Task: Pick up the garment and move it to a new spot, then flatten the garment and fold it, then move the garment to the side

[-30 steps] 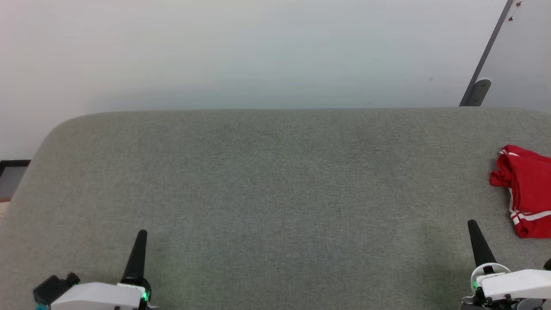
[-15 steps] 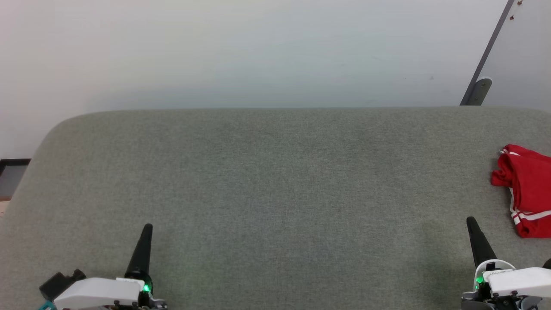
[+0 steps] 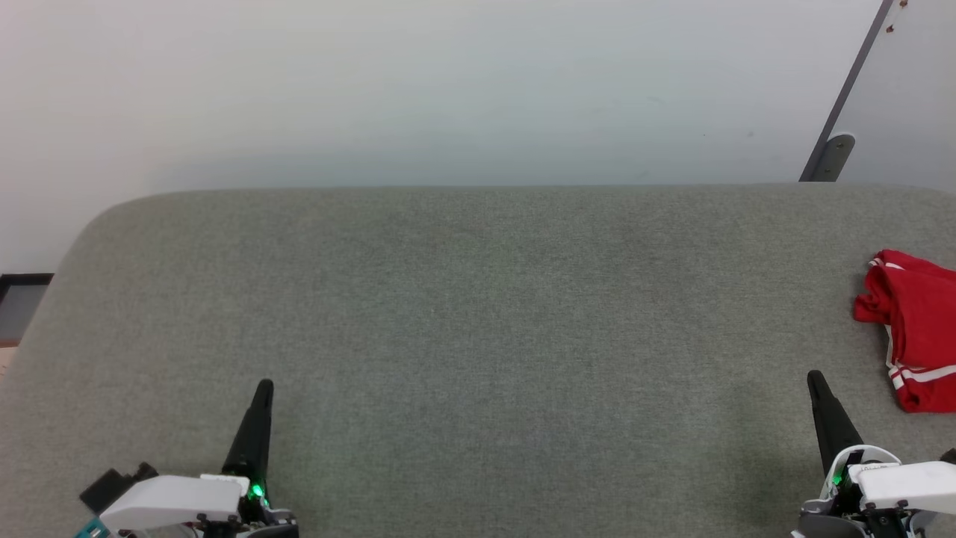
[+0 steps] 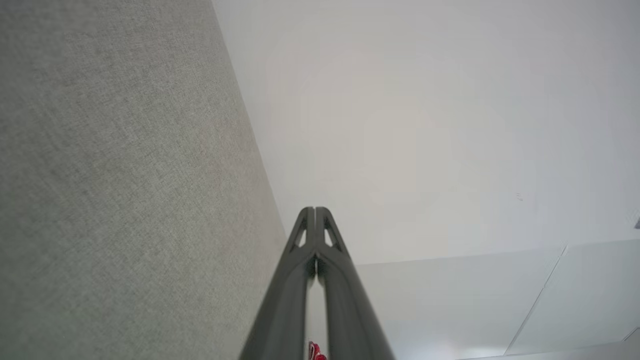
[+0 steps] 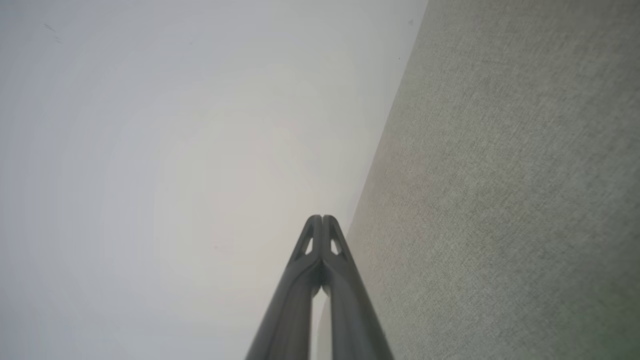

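Head view high above grey fabric surface (image 3: 478,336), facing forward-down to pale wall (image 3: 448,90), both wrist views low and close over that surface, rolled sideways, facing same wall, left wrist and head views share garment (image 3: 917,329)

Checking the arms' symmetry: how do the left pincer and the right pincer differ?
The left pincer sits at the head view's lower left, far from the garment; the right pincer sits at the lower right, near it but apart. The left pincer's tip leans rightward, the right pincer's leftward. Both are shut and hold nothing, over the grey surface.
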### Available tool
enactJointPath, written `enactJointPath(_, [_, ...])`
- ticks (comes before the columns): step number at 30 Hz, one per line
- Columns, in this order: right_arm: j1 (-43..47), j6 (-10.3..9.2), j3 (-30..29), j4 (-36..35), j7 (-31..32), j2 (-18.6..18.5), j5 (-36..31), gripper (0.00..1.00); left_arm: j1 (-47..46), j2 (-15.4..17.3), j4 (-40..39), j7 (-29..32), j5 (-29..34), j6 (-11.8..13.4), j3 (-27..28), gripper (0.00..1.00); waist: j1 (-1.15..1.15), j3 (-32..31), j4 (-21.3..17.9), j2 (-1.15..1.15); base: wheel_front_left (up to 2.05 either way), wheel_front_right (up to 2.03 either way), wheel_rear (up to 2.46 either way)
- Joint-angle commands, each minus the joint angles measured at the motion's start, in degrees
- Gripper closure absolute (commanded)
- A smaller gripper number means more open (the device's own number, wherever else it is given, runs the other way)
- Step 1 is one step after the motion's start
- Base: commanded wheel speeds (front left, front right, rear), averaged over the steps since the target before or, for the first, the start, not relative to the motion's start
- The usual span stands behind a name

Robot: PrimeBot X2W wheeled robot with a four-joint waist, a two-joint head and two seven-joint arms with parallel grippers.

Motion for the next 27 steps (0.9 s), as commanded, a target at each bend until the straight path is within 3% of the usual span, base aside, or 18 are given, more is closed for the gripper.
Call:
enactJointPath(1, [-0.7, -0.06, -0.2, -0.2, 0.3, 0.1, 1.6, 1.0, -0.8, -0.1, -0.1, 0.3, -1.0, 0.0, 0.3, 1.0, 0.0, 0.0, 0.0, 0.0, 0.0, 0.0, 0.0])
enactJointPath(20, [-1.4, -0.07, -0.3, 0.0, 2.2, 0.5, 10.0, 1.0, -2.0, -1.6, 0.3, 2.3, -7.1, 0.0, 0.7, 1.0, 0.0, 0.3, 0.1, 0.0, 0.0, 0.0, 0.0])
enactJointPath(27, [-1.0, -0.07, -0.3, 0.0, 2.2, 0.5, 9.9, 1.0, -1.9, -1.6, 0.3, 2.3, -7.0, 0.0, 0.7, 1.0, 0.0, 0.3, 0.1, 0.0, 0.0, 0.0, 0.0])
